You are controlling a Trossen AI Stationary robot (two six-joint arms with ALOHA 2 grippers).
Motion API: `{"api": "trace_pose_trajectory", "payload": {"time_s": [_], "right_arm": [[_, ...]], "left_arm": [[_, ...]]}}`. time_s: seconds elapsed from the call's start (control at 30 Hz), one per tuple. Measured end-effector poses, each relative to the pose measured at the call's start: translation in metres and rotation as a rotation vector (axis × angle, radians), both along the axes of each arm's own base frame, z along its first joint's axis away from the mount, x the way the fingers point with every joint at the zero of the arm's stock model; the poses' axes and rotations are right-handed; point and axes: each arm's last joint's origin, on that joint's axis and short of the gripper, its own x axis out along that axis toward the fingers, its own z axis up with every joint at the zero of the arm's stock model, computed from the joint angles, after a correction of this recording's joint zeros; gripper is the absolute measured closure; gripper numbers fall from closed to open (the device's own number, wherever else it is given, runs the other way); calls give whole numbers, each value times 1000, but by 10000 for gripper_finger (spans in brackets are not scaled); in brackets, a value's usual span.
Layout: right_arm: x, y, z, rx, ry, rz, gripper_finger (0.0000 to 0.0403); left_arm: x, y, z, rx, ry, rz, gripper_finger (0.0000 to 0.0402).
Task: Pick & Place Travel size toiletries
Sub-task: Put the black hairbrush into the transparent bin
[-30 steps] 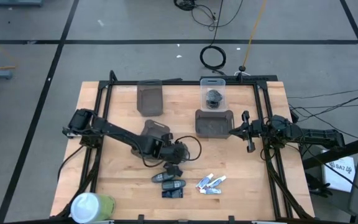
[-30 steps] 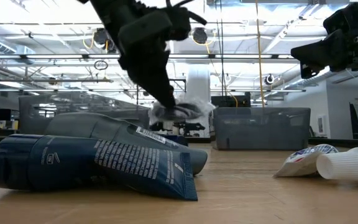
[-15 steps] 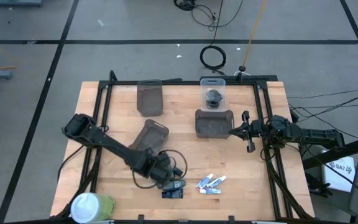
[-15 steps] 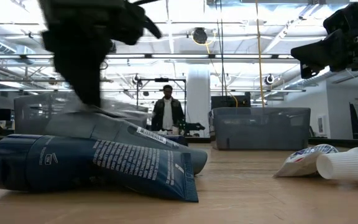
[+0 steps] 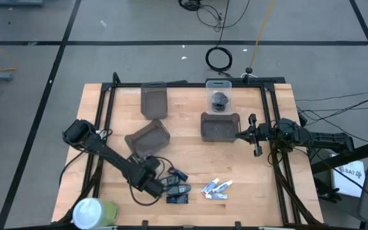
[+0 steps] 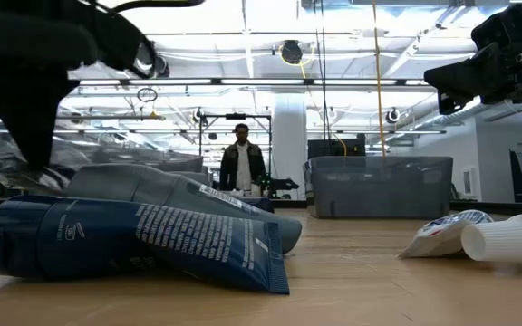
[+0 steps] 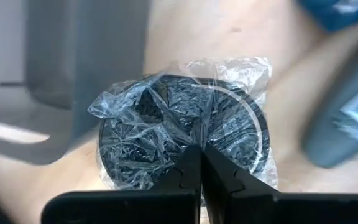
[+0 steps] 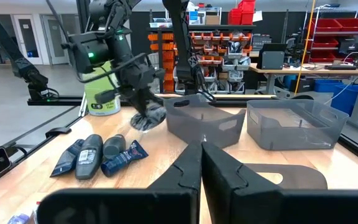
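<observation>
The left gripper (image 7: 201, 163) has its fingers clamped on the crinkled clear wrapping of a dark round toiletry sealed in plastic film (image 7: 182, 134), and carries it clear of the table, just beside the tilted smoky-grey plastic bin (image 5: 147, 138) on that bin's front side. So the step in hand looks like the carry: one travel item is picked and on its way to a container. In the right wrist view the wrapped item (image 8: 148, 118) hangs beside that bin's near wall, not yet over its opening. The next move seems to call for lifting it over the rim, centring it above the bin's inside and only then parting the fingers; the hold is on loose film, so a quick swing could let it slip. In front of the grey bin, the dark blue squeeze tubes (image 5: 174, 188) lie in a cluster, with the small white tubes with blue and red marks (image 5: 217, 188) further right, waiting. The right gripper (image 5: 255, 135) rests closed and empty, well to the right of the bin.
</observation>
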Motion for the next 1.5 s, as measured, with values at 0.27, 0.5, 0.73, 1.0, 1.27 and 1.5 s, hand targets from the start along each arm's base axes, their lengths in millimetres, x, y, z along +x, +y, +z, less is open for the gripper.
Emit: {"api": "trace_pose_trajectory", "payload": {"time_s": [0.27, 0.5, 0.73, 1.0, 1.27, 1.5], "right_arm": [[0, 0, 0, 0, 0, 0, 398], [0, 0, 0, 0, 0, 0, 399], [0, 0, 0, 0, 0, 0, 399], [0, 0, 0, 0, 0, 0, 398], [0, 0, 0, 0, 1, 0, 399], [0, 0, 0, 0, 0, 0, 399]], "left_arm": [[-15, 11, 7, 210, 89, 29, 401], [-14, 23, 11, 353, 73, -4, 401], [-2, 23, 9, 381, -47, -91, 401], [15, 25, 34, 267, -298, -197, 401], [54, 35, 57, 124, -515, -522, 401], [83, 60, 68, 135, -626, -754, 401]]}}
